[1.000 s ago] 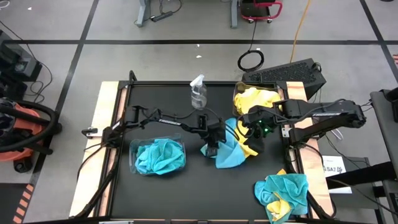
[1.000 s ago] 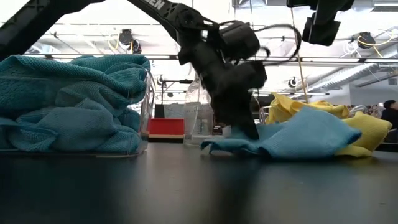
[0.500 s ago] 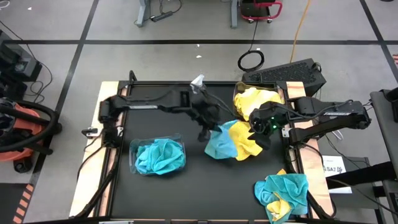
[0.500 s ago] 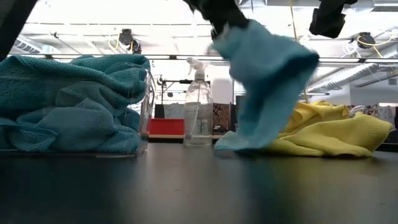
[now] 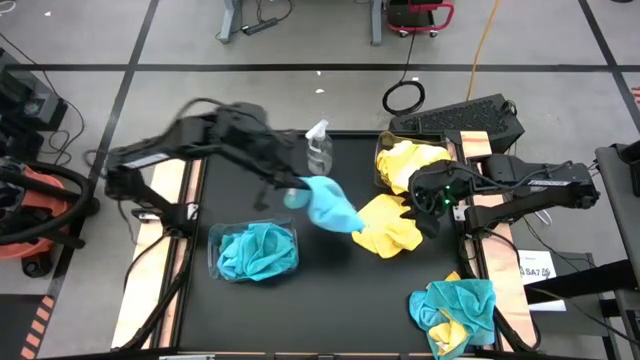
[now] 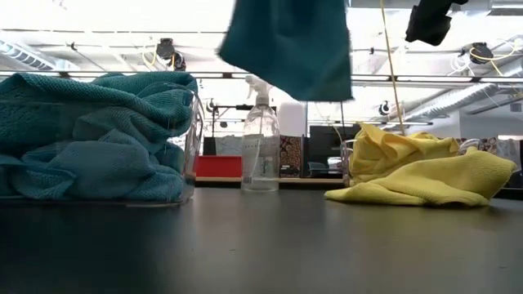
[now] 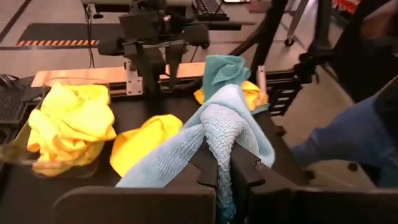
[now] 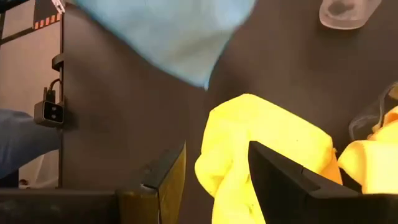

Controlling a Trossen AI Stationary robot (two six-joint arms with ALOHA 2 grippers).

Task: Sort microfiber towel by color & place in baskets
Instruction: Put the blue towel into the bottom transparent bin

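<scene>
One teal towel (image 7: 211,134) pinched in left jaws, seen only from the wrist

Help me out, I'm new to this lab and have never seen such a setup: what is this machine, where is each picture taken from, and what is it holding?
It is a robot with two dark arms working at a black table. One camera looks straight down, one sits at table-top height, and one rides on each wrist.

The left gripper is shut on a teal-blue towel, lifted clear of the table. The right gripper hovers open over a loose yellow towel.

One clear basket holds teal-blue towels, another holds yellow ones. A mixed pile waits at the table's corner on the right arm's side, and a spray bottle stands at the far edge.
</scene>
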